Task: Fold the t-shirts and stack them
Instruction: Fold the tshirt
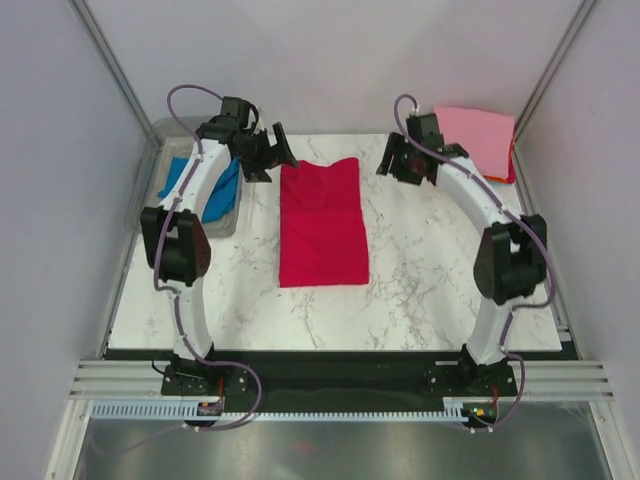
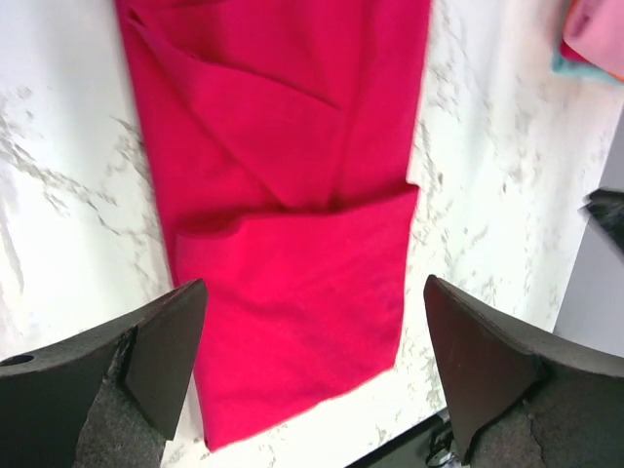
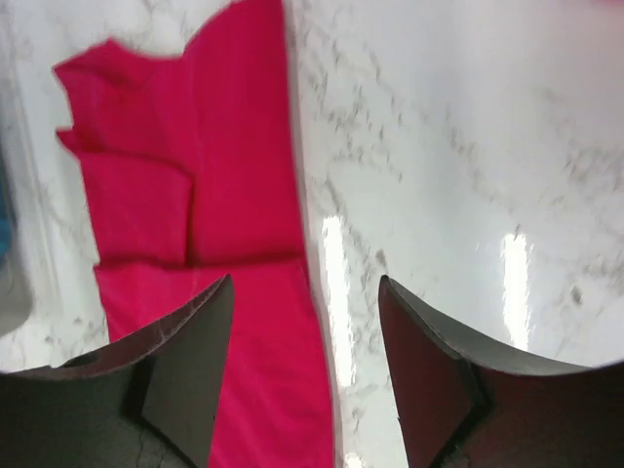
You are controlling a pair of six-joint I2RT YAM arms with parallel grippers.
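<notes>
Spreading down the middle of the white marbled tabletop (image 1: 420, 270), a red t-shirt (image 1: 322, 225) lies flat, folded into a long strip with its sleeves turned in, its notched end pointing away from the arm bases. A clear plastic tub (image 1: 160, 128) sits at the far left edge of the tabletop, with a blue t-shirt (image 1: 225, 190) bundled inside it, partly hidden by the left arm. In the far right corner a folded pink t-shirt (image 1: 475, 135) lies on top of a small pile, an orange t-shirt (image 1: 508, 172) showing along its edge beneath; the left wrist view also catches a sliver of a teal t-shirt (image 2: 575, 70) under the pink one. The left fingers (image 1: 270, 150) hover just beside the far left corner of the red t-shirt, between it and the tub. They are spread wide apart and hold nothing, and the left wrist view shows the red cloth filling the gap between them. The right fingers (image 1: 395, 160) hover over bare marble, near the far right corner of the red t-shirt. They too are apart and empty; in the right wrist view the shirt's long edge runs through the gap between them.
</notes>
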